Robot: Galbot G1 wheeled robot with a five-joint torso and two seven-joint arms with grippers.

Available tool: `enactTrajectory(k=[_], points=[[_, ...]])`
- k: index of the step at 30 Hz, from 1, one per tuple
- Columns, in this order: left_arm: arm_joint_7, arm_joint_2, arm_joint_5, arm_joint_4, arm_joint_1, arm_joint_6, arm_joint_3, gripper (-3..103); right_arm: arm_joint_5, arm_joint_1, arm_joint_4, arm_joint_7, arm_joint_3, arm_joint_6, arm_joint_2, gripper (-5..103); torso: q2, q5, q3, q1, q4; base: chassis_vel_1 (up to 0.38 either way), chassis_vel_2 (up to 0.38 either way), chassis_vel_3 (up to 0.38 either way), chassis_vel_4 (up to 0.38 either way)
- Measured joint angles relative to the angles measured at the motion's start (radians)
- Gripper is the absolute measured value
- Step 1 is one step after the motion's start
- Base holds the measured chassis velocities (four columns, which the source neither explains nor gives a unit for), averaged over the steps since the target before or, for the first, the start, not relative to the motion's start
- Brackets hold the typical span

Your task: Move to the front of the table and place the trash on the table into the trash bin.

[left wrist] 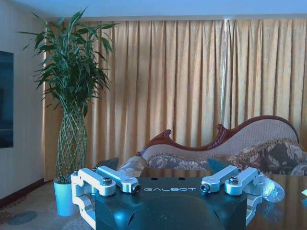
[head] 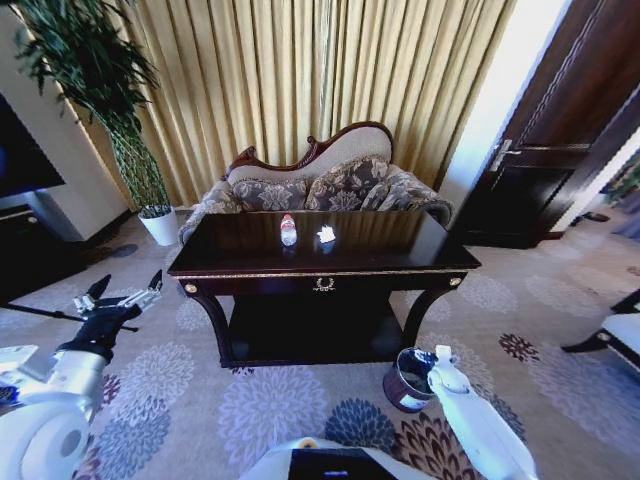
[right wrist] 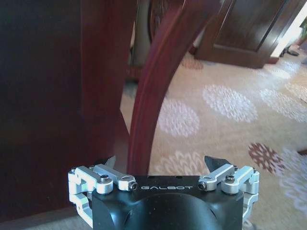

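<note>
table (head: 400,262): long dark glossy top, facing the robot, curved legs and a lower shelf beneath
bottle (head: 288,230): clear plastic, red cap and label, upright near the middle of the table top, toward the back edge; likely light and thin-walled, so it may dent or slip under a hard squeeze; the labelled midsection looks the surest place to hold
crumpled paper (head: 326,234): white, just beside the bottle on its right, apart from it; soft and almost weightless by the look, best pinched across its bulk from above
trash bin (head: 406,381): dark maroon, on the carpet by the table's front right leg, mouth up
left gripper (head: 120,297): held out over the carpet off the table's front left corner, jaws spread wide, holding nothing; the left wrist view looks over the table top toward the sofa (left wrist: 268,148)
right gripper (right wrist: 161,163): low beside the bin, close to the curved table leg (right wrist: 148,96), jaws wide open and empty
risk: judged, a tipped bottle would roll on the glossy top
</note>
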Motion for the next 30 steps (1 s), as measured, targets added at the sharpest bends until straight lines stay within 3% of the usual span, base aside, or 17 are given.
enactTrajectory(k=[7,9,12,14,19,24,30], points=[[0.0,-0.002,-0.006,0.0,0.002,-0.019,-0.009,100,0.199,-0.115,0.298,-0.006,0.129,0.025,-0.031,100,0.0,0.0,0.0,0.0,0.0005,0.0,0.0,0.0,0.0],[0.0,-0.001,-0.012,0.0,0.002,-0.026,-0.012,100,0.255,-0.194,0.439,-0.048,0.198,0.049,-0.03,100,0.0,-0.0002,0.0,0.0,0.0003,0.0,0.0,0.0,0.0],[0.0,0.002,-0.018,0.0,0.001,-0.034,-0.016,100,0.261,-0.256,0.539,-0.075,0.235,0.071,-0.025,100,0.0,-0.0001,0.0,0.0,-0.0002,0.0,0.0,0.0,0.0],[-0.002,0.007,-0.039,0.002,0.0,-0.048,-0.03,100,0.261,-0.376,0.806,-0.105,0.307,0.101,-0.012,100,0.0,-0.0001,0.0,0.0,0.0,0.0,0.0,0.0,0.0],[-0.002,0.012,-0.049,0.007,-0.001,-0.06,-0.033,100,0.23,-0.42,1.021,-0.107,0.297,0.103,-0.012,100,0.0,-0.0003,0.0,0.0,0.0004,0.0,0.0,0.0,0.0],[-0.002,0.016,-0.061,0.002,-0.01,-0.061,-0.027,100,0.184,-0.457,1.136,-0.106,0.24,0.094,-0.009,100,0.0,-0.0002,0.0,0.0,0.0,0.0,0.0,0.0,0.0],[0.003,0.02,-0.067,0.002,-0.006,-0.064,-0.026,100,0.176,-0.483,1.159,-0.102,0.257,0.082,-0.011,100,0.0,0.0001,0.0,0.0,0.0001,0.0,0.0,0.0,0.0]])
